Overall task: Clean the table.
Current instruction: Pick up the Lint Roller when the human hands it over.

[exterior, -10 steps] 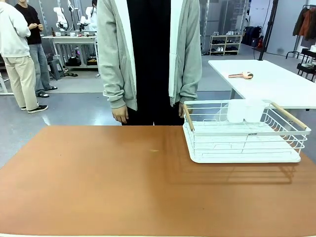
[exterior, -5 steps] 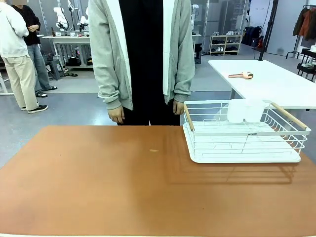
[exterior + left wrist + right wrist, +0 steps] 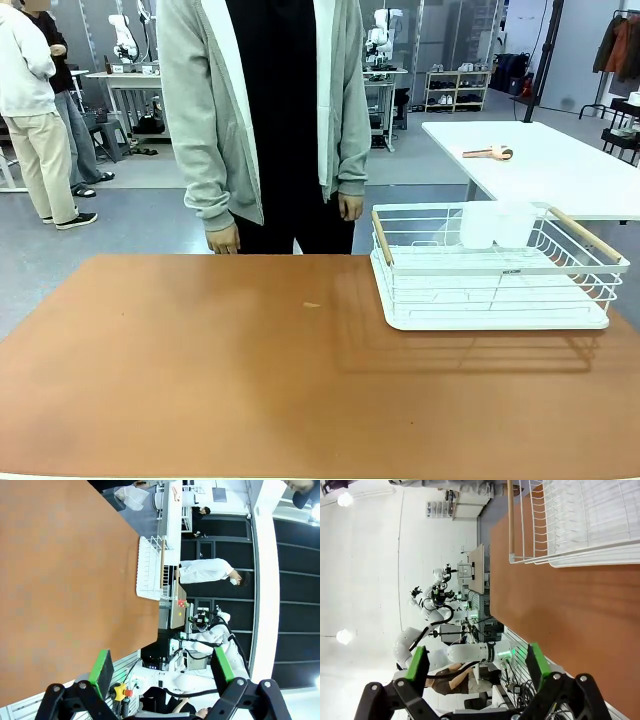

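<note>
The terracotta surface [image 3: 200, 380] lies as it did a second ago, broad and almost bare. It spreads out ahead of the left end effector [image 3: 162, 666] to one side of its line of sight, and likewise ahead of the right end effector [image 3: 478, 662]. What has changed is the person [image 3: 265, 120] at the far edge, who has sidled toward the robot's left, away from the white wire dish rack [image 3: 495, 290]. One hand [image 3: 223, 240] now hangs just over the far edge and the other hand [image 3: 349, 207] hangs loose near the rack's wooden handle, apart from it. The rack has not moved; it sits far forward of both end effectors, on the right end effector's side of the surface, with a pale translucent container [image 3: 497, 224] at its back wall. A small pale speck [image 3: 312, 305] stays where it was near the middle, well clear of either end effector. Neither hand reaches for anything, so the shift probably just leaves the robot room, and the cleaning does not seem to have begun: the rack and the speck are likely what remains to deal with. Both arms are drawn back near the robot's own edge, with their wrists rolled so the surface runs up one side of each wrist view. Each end effector has its green-padded fingers spread wide apart with nothing between them and touches nothing.
</note>
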You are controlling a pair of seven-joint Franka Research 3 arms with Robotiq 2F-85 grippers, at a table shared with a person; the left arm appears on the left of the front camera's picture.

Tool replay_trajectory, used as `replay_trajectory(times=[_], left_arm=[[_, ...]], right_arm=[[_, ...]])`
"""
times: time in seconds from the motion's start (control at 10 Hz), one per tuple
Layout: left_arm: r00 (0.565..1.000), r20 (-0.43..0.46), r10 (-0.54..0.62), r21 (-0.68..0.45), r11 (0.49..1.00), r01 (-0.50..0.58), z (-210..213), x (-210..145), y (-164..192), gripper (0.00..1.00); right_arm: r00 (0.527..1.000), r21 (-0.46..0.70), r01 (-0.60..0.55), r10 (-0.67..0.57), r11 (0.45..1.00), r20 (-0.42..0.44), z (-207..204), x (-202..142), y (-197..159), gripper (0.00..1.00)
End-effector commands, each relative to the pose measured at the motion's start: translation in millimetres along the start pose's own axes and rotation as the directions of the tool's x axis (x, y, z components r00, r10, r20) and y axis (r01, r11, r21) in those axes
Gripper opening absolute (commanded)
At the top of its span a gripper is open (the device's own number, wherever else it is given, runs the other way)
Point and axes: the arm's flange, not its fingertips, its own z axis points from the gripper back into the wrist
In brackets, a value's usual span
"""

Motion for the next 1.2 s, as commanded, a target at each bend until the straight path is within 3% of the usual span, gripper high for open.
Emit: replay_trajectory(times=[0.0,1.1], left_arm=[[1.000,-0.009,-0.025,-0.007,1.000,0.025,4.8,-3.7,-1.2,1.00],[1.000,-0.009,-0.025,-0.007,1.000,0.025,4.8,-3.7,-1.2,1.00]], right_arm=[[1.000,0.003,-0.009,0.009,1.000,-0.003,0.1,-2.4,3.6,1.00],[1.000,0.003,-0.009,0.009,1.000,-0.003,0.1,-2.4,3.6,1.00]])
